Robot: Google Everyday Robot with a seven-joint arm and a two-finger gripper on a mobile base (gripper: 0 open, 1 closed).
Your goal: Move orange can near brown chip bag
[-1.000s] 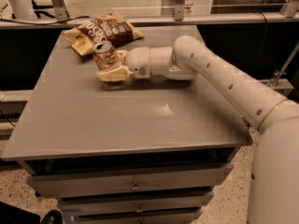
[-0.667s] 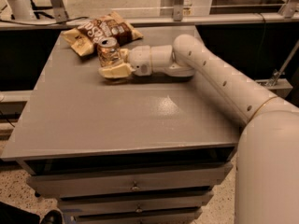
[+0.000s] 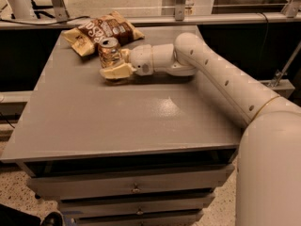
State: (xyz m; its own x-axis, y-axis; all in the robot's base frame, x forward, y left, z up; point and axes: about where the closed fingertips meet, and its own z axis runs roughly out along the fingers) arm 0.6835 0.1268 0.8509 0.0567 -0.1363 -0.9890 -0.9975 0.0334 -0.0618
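The gripper (image 3: 114,64) has carried the can (image 3: 109,51) slightly closer to the bag (image 3: 107,28). The can now stands upright just beside the bag's near edge, clasped between the fingers, perhaps resting on the table (image 3: 141,121). Likely the lift onto the bag and the release remain.
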